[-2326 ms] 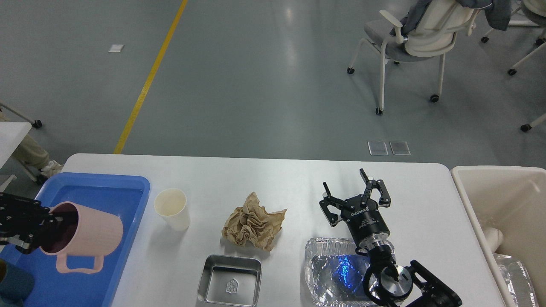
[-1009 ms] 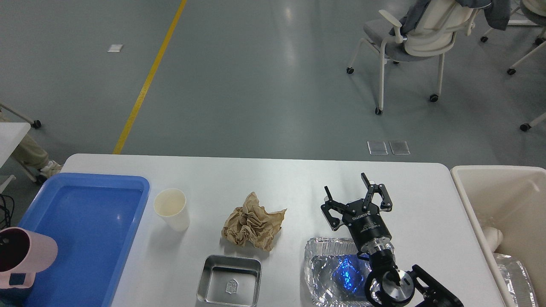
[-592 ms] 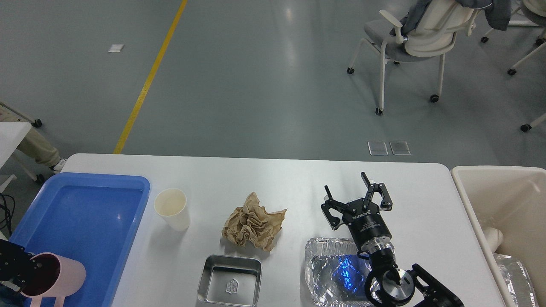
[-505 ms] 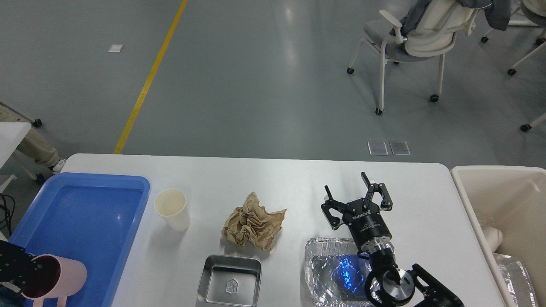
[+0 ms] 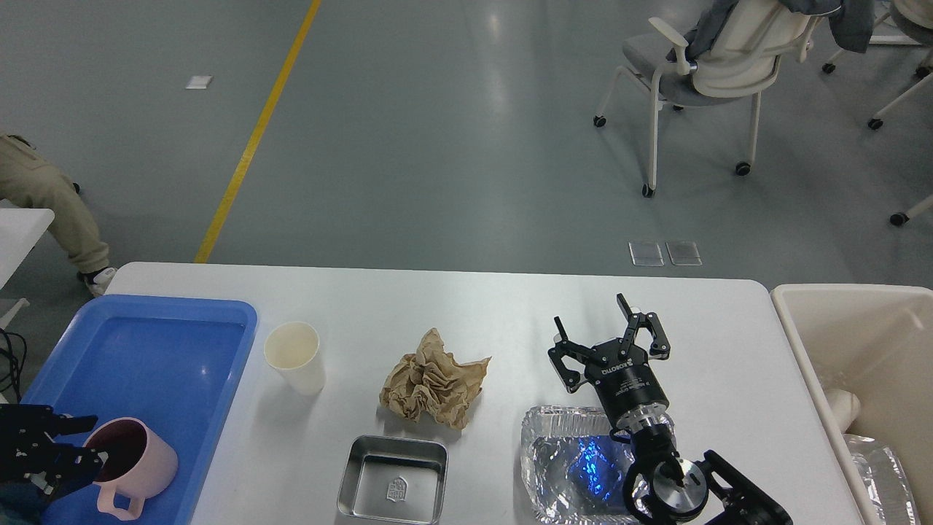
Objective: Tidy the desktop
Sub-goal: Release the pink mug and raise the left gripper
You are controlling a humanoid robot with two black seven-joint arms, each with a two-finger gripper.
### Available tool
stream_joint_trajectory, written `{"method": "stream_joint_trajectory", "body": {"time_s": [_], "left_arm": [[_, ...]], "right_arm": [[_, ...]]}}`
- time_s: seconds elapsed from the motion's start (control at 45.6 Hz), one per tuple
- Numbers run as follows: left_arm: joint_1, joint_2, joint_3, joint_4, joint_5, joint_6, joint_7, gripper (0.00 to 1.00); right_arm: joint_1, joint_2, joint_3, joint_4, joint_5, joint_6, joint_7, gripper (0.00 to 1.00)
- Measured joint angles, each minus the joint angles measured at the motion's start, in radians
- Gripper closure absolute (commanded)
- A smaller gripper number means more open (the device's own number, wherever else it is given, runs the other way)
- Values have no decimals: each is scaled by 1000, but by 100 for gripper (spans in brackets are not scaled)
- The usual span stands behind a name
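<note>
Black right end effector [image 5: 609,329] reads "ROBOTIQ", fingers spread.

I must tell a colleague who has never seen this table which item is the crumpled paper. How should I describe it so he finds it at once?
Start from the white desktop and look at its middle, between the cream paper cup on the left and the foil tray on the right. There lies the crumpled brown paper, just behind the small steel tin. It alone is brown, soft and shapeless.
</note>
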Motion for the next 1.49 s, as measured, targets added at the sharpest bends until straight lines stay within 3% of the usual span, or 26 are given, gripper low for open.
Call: {"method": "stream_joint_trajectory", "body": {"time_s": [0.132, 0.241, 0.373, 0.527, 0.592, 0.658, 0.921, 1.163, 1.251, 1.382, 1.492], "left_arm": [[0, 20, -15, -9, -193, 14, 7, 3], [0, 29, -56, -17, -442, 15, 59, 3], [0, 47, -77, -100, -661, 13, 186, 3], [2, 105, -76, -290, -822, -50, 387, 3], [12, 134, -70, -381, -880, -68, 444, 3], [34, 157, -68, -456, -916, -73, 470, 3], [133, 326, -66, -664, -1010, -78, 480, 3], [145, 452, -53, -682, -1079, -82, 462, 3], [145, 459, -52, -671, -1123, -63, 438, 3], [142, 458, -51, -662, -1194, -48, 368, 3], [133, 461, -66, -658, -1221, -52, 346, 3]], "right_arm": [[1, 0, -10, -1, 0, 0, -1, 0], [2, 1, -21, -1, 0, 0, -1, 0], [3, 1, -25, -2, 0, 0, -1, 0], [5, -1, -26, 2, 0, 0, -1, 0], [5, -1, -26, 3, 0, 0, -1, 0], [4, 0, -26, 3, 0, 0, -1, 0], [-4, 1, -28, 1, 0, 0, -1, 0], [-4, -11, -28, -2, 0, 0, -2, 0], [-2, -12, -29, -3, 0, 1, -3, 0], [-3, -13, -30, -4, 0, 2, -4, 0], [-6, -19, -31, -4, 0, 3, -4, 0]]}}
